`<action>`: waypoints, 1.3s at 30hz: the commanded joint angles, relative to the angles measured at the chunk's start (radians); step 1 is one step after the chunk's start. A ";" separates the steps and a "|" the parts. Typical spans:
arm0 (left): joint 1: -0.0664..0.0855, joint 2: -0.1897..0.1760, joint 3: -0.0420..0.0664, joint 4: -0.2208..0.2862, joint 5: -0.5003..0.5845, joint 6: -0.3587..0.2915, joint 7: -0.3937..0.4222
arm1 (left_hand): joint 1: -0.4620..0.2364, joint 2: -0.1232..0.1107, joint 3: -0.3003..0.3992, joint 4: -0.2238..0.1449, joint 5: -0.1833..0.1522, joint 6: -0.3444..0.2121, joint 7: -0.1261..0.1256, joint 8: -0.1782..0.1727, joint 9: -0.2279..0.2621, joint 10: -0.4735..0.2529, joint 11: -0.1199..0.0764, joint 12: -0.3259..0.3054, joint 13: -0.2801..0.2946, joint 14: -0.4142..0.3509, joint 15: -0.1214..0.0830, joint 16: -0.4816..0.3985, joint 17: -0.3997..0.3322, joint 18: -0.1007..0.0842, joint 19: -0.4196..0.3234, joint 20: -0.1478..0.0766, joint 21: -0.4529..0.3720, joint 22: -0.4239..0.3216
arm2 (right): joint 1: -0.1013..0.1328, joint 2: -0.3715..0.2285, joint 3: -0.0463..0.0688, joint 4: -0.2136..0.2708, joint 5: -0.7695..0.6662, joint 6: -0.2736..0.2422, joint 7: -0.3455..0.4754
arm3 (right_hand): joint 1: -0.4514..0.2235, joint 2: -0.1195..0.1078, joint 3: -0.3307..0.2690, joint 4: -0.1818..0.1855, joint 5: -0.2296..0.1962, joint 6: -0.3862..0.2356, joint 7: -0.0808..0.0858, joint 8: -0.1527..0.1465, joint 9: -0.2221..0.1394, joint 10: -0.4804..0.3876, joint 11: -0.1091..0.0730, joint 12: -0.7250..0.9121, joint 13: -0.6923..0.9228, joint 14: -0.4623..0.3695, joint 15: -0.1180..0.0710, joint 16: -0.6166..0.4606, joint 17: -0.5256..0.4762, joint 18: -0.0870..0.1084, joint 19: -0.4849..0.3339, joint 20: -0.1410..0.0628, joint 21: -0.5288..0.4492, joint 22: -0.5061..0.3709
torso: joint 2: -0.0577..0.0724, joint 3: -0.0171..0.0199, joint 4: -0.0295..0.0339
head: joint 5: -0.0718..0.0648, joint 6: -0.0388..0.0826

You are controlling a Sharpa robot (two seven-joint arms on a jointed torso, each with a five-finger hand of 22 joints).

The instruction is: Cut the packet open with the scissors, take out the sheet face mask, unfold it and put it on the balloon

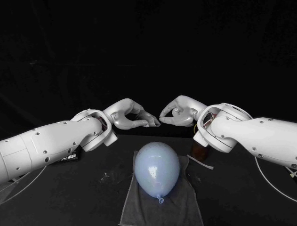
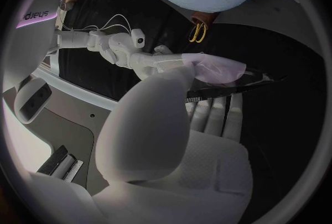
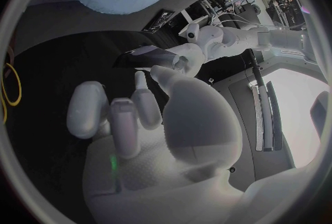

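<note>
Left hand (image 1: 131, 117) pinches one end of the packet (image 2: 216, 67); right hand (image 1: 177, 113) pinches the other end. Both are raised at 12 o'clock of the balloon (image 1: 156, 165). Balloon lies on a grey cloth (image 1: 163, 207), knot toward 6 o'clock. Scissors (image 2: 198, 32) lie near its 2 o'clock, so cutting is probably done. Likely step: getting the mask out. Next move needs one hand gripping while the other's fingers work into the opening, gently.
</note>
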 commanded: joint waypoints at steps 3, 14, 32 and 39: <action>0.003 0.005 0.002 -0.014 -0.014 0.013 0.001 | 0.000 -0.009 0.006 0.002 0.003 -0.002 0.007 0.005 0.057 0.006 -0.001 -0.003 -0.001 0.009 -0.001 -0.004 -0.001 -0.015 0.007 -0.002 0.002 0.001 | 0.002 -0.007 0.004 0.004 -0.028 0.011 -0.009 | -0.010 -0.002 0.004 0.005 0.015 0.008 0.002 0.001 0.002 0.009 0.000 0.011 0.012 0.080 0.000 0.006 0.123 -0.004 0.009 -0.001 0.008 0.006 | 0.001 -0.0004 0.0003 | 0.000 -0.003; 0.002 0.019 0.001 -0.041 -0.017 0.027 -0.008 | -0.001 -0.010 0.008 0.001 0.003 -0.002 0.006 0.006 0.057 0.006 0.000 -0.003 -0.001 0.009 -0.001 -0.005 -0.001 -0.015 0.007 -0.002 0.002 0.001 | 0.005 -0.026 0.014 0.042 -0.028 -0.001 -0.002 | -0.014 -0.008 0.008 0.009 0.028 0.008 0.002 0.000 0.005 0.015 0.000 0.021 0.024 0.083 0.000 0.010 0.139 -0.005 0.012 -0.002 0.014 0.013 | 0.001 -0.0008 0.0004 | 0.000 -0.007; 0.000 0.056 0.000 -0.091 -0.036 0.052 -0.031 | -0.004 -0.011 0.014 0.000 0.003 -0.003 0.007 0.008 0.059 0.006 0.000 -0.003 -0.002 0.009 0.000 -0.007 -0.002 -0.015 0.008 -0.003 0.002 0.001 | 0.006 0.007 0.028 -0.013 -0.009 -0.024 0.028 | -0.014 -0.018 0.020 0.017 0.015 0.008 0.002 0.000 0.015 0.024 0.001 0.034 0.045 0.088 0.001 0.016 0.167 -0.008 0.019 -0.001 0.025 0.030 | 0.001 -0.0005 -0.0028 | 0.002 -0.001; 0.000 0.063 0.000 -0.097 -0.037 0.054 -0.033 | -0.004 -0.011 0.015 -0.001 0.003 -0.003 0.007 0.008 0.059 0.006 0.000 -0.003 -0.002 0.008 0.000 -0.007 -0.002 -0.015 0.007 -0.003 0.001 0.001 | 0.006 0.020 0.028 -0.018 -0.008 -0.022 0.026 | -0.027 -0.021 0.016 0.030 -0.053 0.005 0.004 -0.002 0.020 0.023 0.003 0.034 0.049 0.088 0.003 0.017 0.170 -0.009 0.019 0.001 0.026 0.034 | 0.000 -0.0012 -0.0041 | 0.004 -0.001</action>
